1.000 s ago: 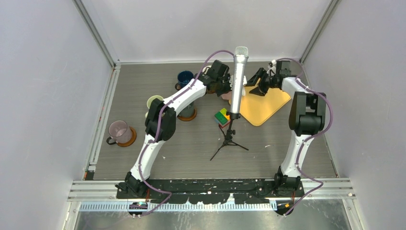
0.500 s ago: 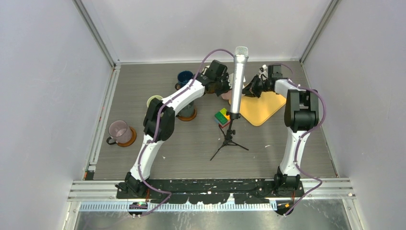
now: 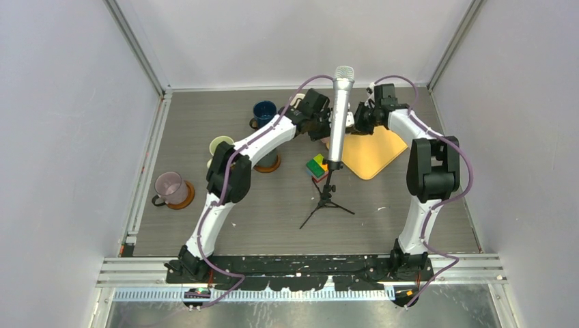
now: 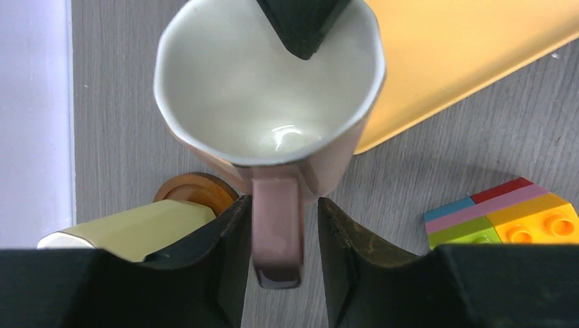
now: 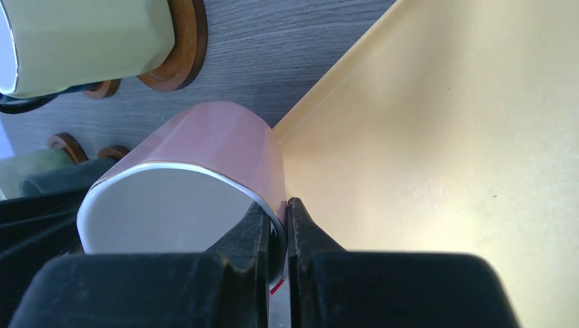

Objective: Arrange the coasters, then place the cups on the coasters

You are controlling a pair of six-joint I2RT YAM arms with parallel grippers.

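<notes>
A pink cup (image 4: 273,89), white inside, stands at the edge of the yellow tray (image 4: 464,55). My right gripper (image 5: 276,213) is shut on its rim, one finger inside the cup (image 5: 205,150) and one outside. My left gripper (image 4: 276,205) straddles the cup's handle (image 4: 275,232) with its jaws parted and a gap on the right side. A cream-yellow cup (image 4: 130,225) sits on a coaster (image 4: 194,191) beside it. In the top view a dark blue cup (image 3: 263,111), a pale cup (image 3: 220,145) and a mauve cup (image 3: 168,186) on a coaster (image 3: 184,198) stand to the left.
A silver microphone (image 3: 339,116) on a tripod (image 3: 326,203) stands between the two arms, hiding most of the pink cup from above. Coloured toy bricks (image 4: 505,219) lie right of the left gripper. Grey walls close in the table on three sides.
My right gripper turned a little at the pink cup and shut on its rim. My left gripper's jaws have parted from the cup's handle.
</notes>
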